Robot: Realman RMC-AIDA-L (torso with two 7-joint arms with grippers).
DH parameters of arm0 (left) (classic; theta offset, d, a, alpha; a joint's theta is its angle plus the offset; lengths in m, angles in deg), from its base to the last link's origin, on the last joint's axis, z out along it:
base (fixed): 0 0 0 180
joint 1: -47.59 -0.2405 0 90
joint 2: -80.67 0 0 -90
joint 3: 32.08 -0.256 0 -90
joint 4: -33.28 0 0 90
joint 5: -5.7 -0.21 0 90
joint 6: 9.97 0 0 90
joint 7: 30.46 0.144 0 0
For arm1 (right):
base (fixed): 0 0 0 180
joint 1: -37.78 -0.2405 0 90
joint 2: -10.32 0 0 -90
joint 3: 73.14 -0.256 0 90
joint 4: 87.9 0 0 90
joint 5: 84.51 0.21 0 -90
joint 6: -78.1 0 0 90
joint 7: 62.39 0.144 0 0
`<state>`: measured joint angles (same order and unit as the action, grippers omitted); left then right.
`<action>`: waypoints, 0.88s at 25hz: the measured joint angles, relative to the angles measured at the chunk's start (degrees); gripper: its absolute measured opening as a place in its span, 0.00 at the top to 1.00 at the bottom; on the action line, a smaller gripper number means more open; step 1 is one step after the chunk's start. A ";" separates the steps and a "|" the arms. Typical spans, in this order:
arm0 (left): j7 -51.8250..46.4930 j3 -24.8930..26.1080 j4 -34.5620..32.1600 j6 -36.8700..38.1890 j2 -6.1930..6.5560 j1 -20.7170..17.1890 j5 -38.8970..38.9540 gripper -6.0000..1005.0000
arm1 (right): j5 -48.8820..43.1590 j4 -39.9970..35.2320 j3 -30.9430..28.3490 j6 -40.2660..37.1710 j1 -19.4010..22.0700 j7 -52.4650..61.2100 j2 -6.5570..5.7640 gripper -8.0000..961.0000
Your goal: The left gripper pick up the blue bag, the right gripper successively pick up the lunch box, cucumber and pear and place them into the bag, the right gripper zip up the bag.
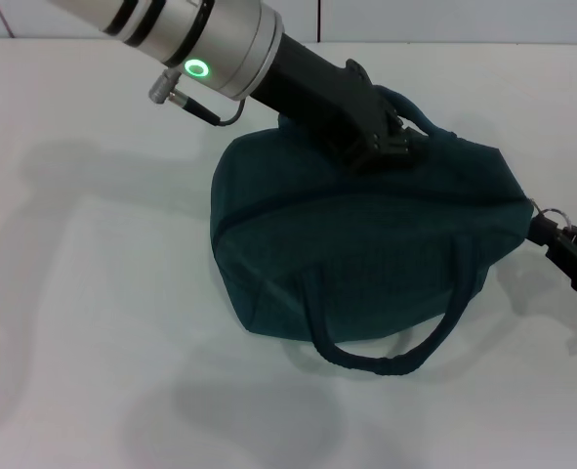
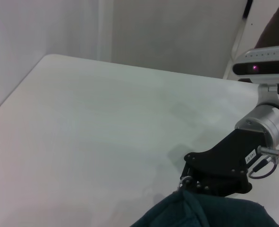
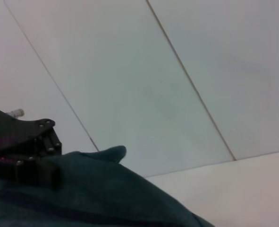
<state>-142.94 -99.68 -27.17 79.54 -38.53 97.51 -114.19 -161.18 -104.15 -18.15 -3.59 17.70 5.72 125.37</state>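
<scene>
Where white table spreads, blue bag, tiled wall

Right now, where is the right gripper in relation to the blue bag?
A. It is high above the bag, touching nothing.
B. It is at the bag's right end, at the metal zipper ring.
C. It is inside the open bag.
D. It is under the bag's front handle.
B: in the head view the right gripper sits at the right end of the blue bag, just beside the zipper ring.
</scene>
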 joint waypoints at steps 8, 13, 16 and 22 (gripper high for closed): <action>0.29 0.27 -1.21 -0.59 -0.24 -3.16 3.19 0.92 | 0.07 1.14 -0.48 0.38 0.67 0.06 -0.02 0.86; 2.65 2.46 -4.17 -1.24 -0.24 -7.45 7.01 0.83 | 0.36 1.34 -2.80 0.48 2.08 -0.13 -0.17 0.86; 5.98 4.76 -5.15 -1.31 -0.25 -10.59 12.25 0.74 | 0.44 1.40 -5.72 -1.27 3.32 -1.11 -0.20 0.77; 17.22 8.12 -0.79 -0.35 -0.07 -18.46 27.52 0.49 | 0.51 1.22 -9.60 -14.95 4.83 -9.28 -0.27 0.38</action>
<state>-125.71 -91.56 -27.96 79.19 -38.60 79.05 -86.67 -160.66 -102.93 -27.75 -18.54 22.52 -3.56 125.10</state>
